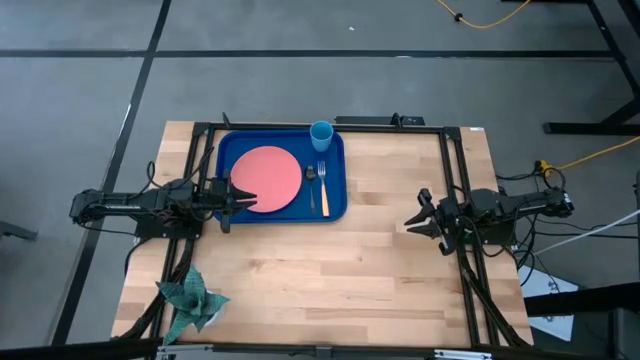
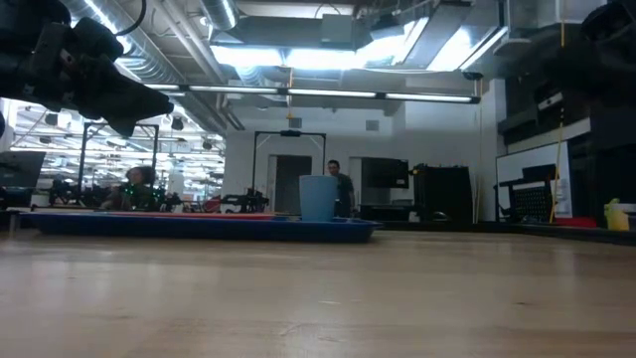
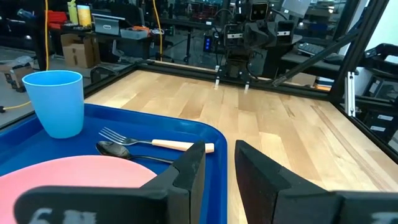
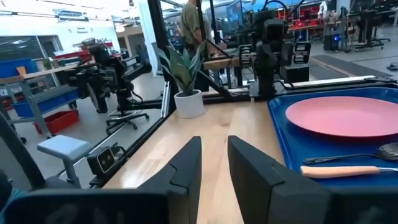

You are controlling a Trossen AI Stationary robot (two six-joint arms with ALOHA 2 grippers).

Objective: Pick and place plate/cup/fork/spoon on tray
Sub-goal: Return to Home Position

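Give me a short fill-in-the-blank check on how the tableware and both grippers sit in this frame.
The cup stands in a ____ of the tray.
The spoon lies ____ the plate and the fork.
The left gripper and the right gripper both hold ____.
Missing words: corner; between; nothing.

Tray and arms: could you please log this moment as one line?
tray: plate, cup, spoon, fork on it | left pincer: open, at tray's left edge | right pincer: open, over table
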